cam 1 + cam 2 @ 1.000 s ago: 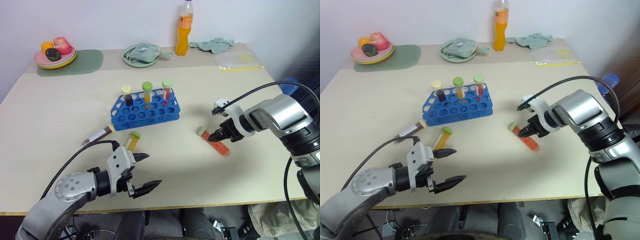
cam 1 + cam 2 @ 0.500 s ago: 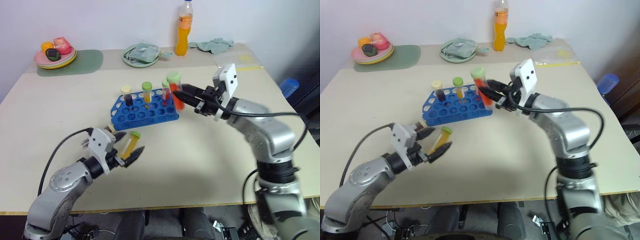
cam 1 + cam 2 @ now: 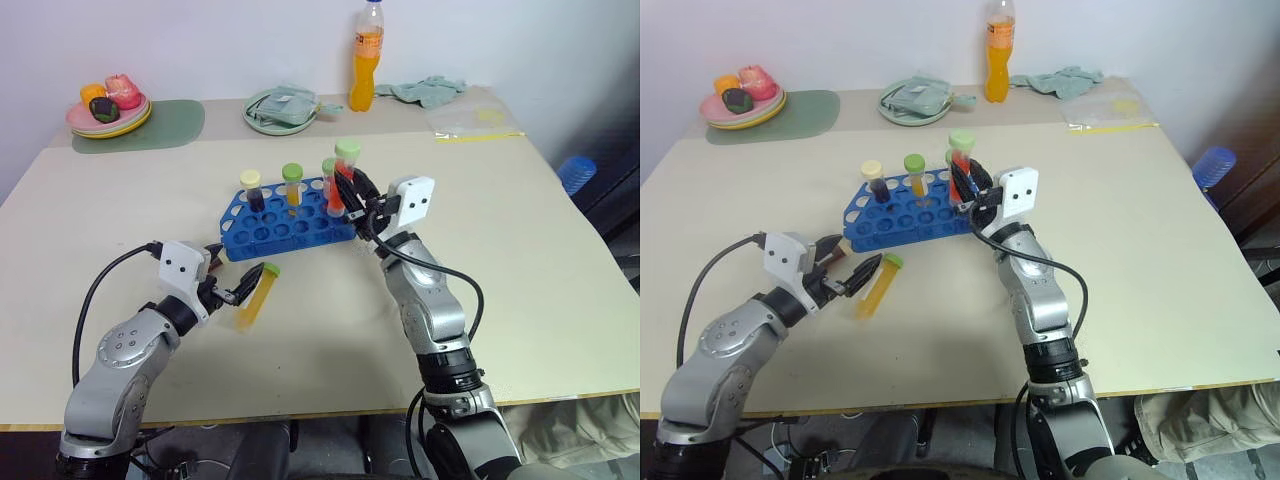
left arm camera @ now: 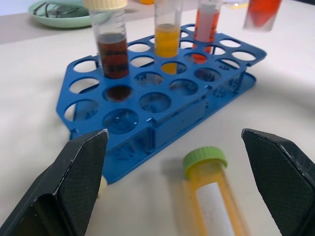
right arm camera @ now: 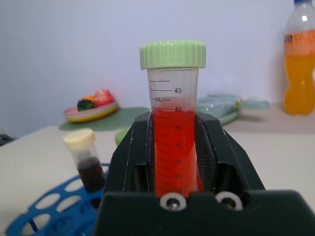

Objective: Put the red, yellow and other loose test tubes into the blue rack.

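On my left, the left gripper (image 3: 232,293) has its jaws wide apart, level with the table (image 3: 520,250) and straddling the yellow tube (image 3: 253,294), which lies flat with its green cap toward the rack (image 3: 290,225); from the wrist view the tube sits between and just ahead of the two fingertips, so I read this as lining up for a grab. A brown tube (image 3: 836,253) lies on the table just beside those jaws, near the rack's left corner. The rack stands just beyond, holding three upright tubes in its second row from the back, with most holes free. To the right, the right gripper (image 3: 350,192) is clamped on the red tube (image 3: 344,178), held upright, cap up, over the rack's right end, presumably so it can drop straight into a hole. The table is pale and matte, set against a white wall; along its far edge sit a plate of fruit (image 3: 109,108), a green dish (image 3: 283,108), an orange bottle (image 3: 368,58) and a cloth (image 3: 430,90).
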Robot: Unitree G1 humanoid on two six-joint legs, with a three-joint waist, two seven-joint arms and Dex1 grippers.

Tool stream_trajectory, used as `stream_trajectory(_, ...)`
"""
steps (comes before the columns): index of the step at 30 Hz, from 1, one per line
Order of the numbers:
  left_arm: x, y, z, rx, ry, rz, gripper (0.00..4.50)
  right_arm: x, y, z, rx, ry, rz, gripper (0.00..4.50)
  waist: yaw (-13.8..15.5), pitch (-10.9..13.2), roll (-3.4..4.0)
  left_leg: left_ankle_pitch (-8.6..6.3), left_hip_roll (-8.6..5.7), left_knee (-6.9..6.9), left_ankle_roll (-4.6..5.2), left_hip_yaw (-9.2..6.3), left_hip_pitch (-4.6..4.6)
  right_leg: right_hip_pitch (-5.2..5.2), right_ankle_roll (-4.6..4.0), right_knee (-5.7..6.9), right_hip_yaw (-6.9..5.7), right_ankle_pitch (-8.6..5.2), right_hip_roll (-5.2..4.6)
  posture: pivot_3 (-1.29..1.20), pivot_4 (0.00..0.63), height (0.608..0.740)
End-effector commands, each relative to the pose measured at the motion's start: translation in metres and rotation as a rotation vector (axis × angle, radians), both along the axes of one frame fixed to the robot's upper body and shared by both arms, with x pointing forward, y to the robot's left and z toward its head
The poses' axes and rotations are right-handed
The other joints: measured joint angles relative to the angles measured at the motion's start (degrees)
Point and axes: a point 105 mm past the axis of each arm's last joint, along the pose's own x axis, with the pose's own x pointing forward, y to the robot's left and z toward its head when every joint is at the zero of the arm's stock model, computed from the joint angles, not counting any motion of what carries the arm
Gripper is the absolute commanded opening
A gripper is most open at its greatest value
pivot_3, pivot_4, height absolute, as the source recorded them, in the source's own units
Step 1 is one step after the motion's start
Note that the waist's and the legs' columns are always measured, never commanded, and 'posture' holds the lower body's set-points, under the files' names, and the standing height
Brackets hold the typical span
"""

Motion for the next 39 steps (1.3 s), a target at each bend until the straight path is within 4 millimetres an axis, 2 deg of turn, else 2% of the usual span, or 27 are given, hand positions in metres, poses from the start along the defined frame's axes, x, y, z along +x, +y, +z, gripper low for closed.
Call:
stream_trajectory(1, -0.004, -0.005, 0.013, 0.010, -0.050, -0.028, 4.50, 0.004, 0.000, 0.014, 0.025, -0.050, -0.006, 0.66, -0.01, 0.00, 0.01, 0.00, 0.00, 0.00, 0.00, 0.00, 0.00, 0.00, 0.00, 0.00, 0.00, 0.00, 0.00, 0.00, 0.150, 0.740)
stream_trajectory(12, -0.005, -0.010, 0.012, 0.002, -0.041, -0.043, 4.50, 0.014, 0.000, 0.001, 0.003, -0.022, -0.033, 0.66, -0.02, 0.00, 0.02, 0.00, 0.00, -0.01, 0.00, 0.00, 0.00, -0.01, -0.01, 0.01, 0.00, 0.00, 0.01, 0.00, 0.150, 0.740)
stream_trajectory(25, -0.005, -0.014, 0.011, -0.007, -0.035, -0.056, 4.50, 0.014, 0.007, -0.006, -0.045, -0.036, -0.018, 0.66, -0.04, 0.00, 0.02, 0.00, 0.00, -0.01, 0.00, 0.00, 0.01, 0.00, -0.01, 0.01, 0.01, 0.00, 0.01, 0.00, 0.150, 0.740)
stream_trajectory(27, -0.005, -0.014, 0.011, -0.007, -0.034, -0.055, 4.50, 0.012, 0.008, -0.006, -0.047, -0.044, -0.009, 1.69, -0.06, 0.00, 0.02, 0.00, 0.00, -0.01, 0.00, 0.01, 0.01, 0.00, -0.01, 0.01, 0.01, 0.00, 0.01, 0.00, 0.150, 0.740)
stream_trajectory(29, -0.005, -0.013, 0.011, -0.007, -0.034, -0.052, 4.50, 0.009, 0.009, -0.003, -0.048, -0.070, 0.001, 2.50, -0.05, 0.00, 0.02, 0.00, 0.00, -0.01, 0.00, 0.00, 0.01, 0.00, -0.01, 0.01, 0.01, 0.00, 0.01, 0.00, 0.150, 0.740)
stream_trajectory(31, -0.005, -0.013, 0.011, -0.008, -0.033, -0.050, 4.50, 0.007, 0.010, 0.001, -0.042, -0.094, 0.010, 3.61, -0.04, 0.00, 0.02, 0.00, 0.00, -0.01, 0.00, 0.01, 0.01, 0.00, -0.01, 0.01, 0.01, 0.00, 0.01, 0.00, 0.150, 0.740)
stream_trajectory(33, -0.005, -0.013, 0.010, -0.007, -0.032, -0.049, 4.50, 0.005, 0.009, 0.007, -0.040, -0.122, 0.003, 4.46, -0.04, 0.00, 0.02, 0.00, 0.00, -0.01, 0.00, 0.00, 0.01, 0.00, -0.01, 0.01, 0.01, 0.00, 0.01, 0.00, 0.150, 0.740)
stream_trajectory(39, -0.004, -0.010, 0.011, -0.009, -0.034, -0.036, 4.50, 0.001, 0.001, 0.014, -0.063, -0.151, -0.008, 4.46, -0.02, 0.00, 0.02, 0.00, 0.00, 0.00, 0.00, 0.00, 0.01, 0.00, -0.01, 0.01, 0.01, 0.00, 0.01, 0.00, 0.150, 0.740)
